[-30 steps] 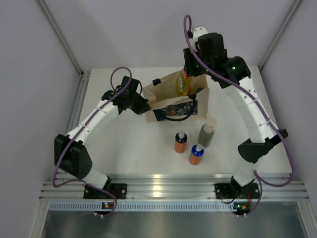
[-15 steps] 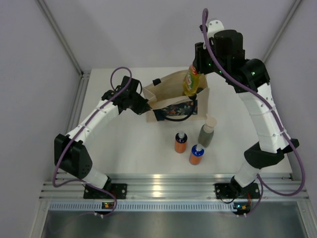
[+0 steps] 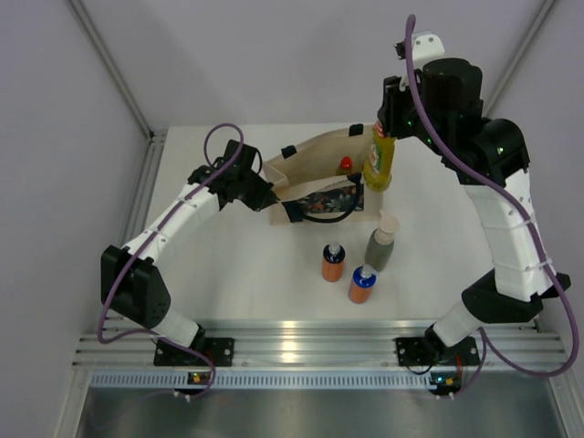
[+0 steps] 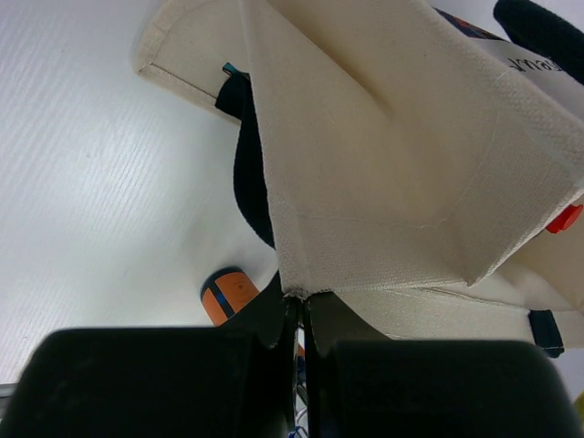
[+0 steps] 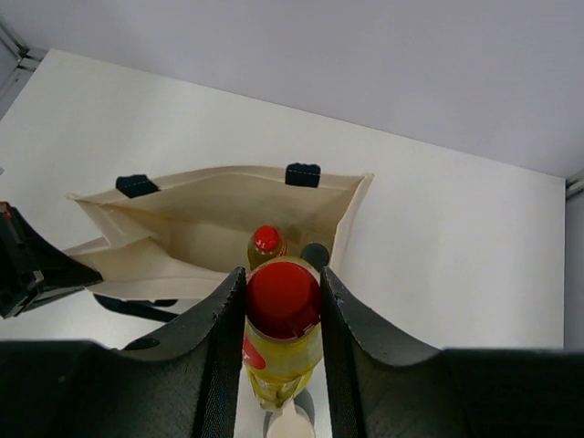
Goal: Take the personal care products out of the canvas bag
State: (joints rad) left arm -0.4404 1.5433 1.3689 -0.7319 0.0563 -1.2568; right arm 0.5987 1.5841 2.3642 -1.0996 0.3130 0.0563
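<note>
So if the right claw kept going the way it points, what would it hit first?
What its yellow bottle would touch first can't be told; depth along that line is unclear.

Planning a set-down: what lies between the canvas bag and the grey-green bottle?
Only bare table separates canvas bag and grey-green bottle; top view shows it.

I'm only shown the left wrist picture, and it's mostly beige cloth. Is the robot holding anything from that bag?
Observer: Yes. The right gripper holds a red-capped yellow bottle in the air by the bag's right end.
Operator: Anything left inside?
Observer: A second red-capped bottle, with a dark cap beside it.
Operator: And outside?
Observer: Three stand on the table: two orange bottles and one grey-green bottle.
</note>
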